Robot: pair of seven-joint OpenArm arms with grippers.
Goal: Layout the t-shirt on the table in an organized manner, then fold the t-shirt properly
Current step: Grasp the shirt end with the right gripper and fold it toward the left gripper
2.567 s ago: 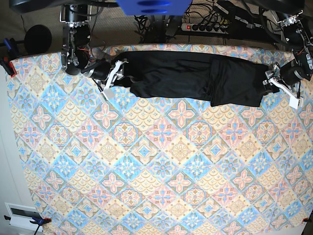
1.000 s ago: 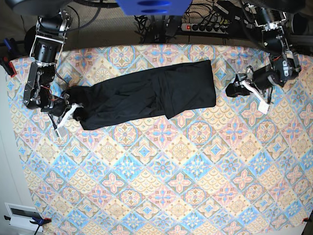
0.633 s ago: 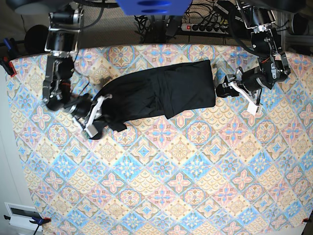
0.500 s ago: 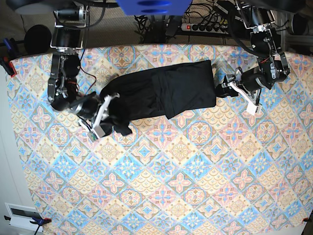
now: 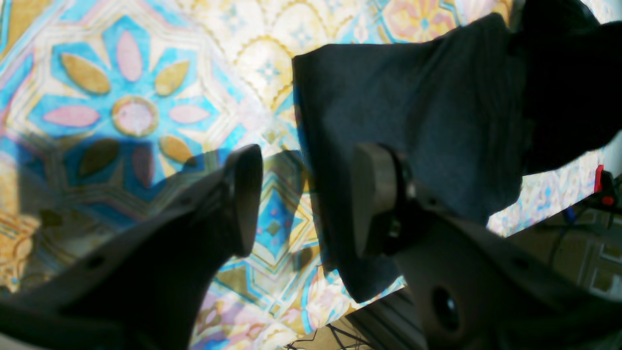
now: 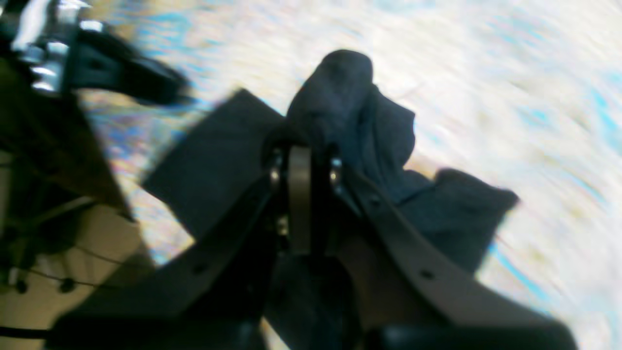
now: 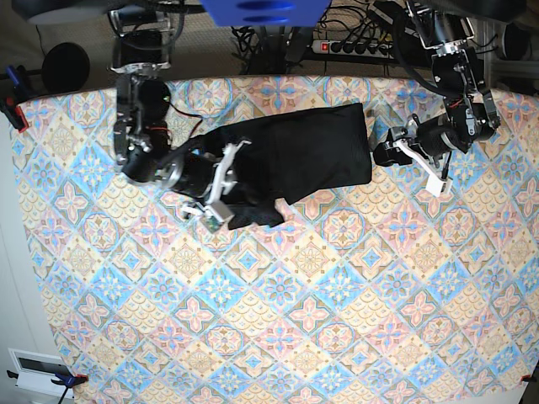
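The t-shirt point(image 7: 290, 156) lies on the far half of the table point(image 7: 320, 320), and since half a second ago I see its end on the base view's left dragged further toward the middle, so the cloth is now bunched shorter and doubled over itself there. My right hand point(image 7: 221, 187) has travelled with it, clamped shut on that bunched end; the right wrist view, blurred, shows dark fabric point(image 6: 369, 141) pinched at the tips and hanging beyond them. My left hand point(image 7: 404, 151) has barely shifted. It sits just beside the shirt's other edge, its fingers point(image 5: 243, 194) spread apart with nothing between them, one over bare table and one over the cloth point(image 5: 418, 121). Off the table, at the base view's lower left, I see a power strip point(image 7: 354, 46) and tangled cables point(image 7: 261, 38). Nothing else lies on the table.
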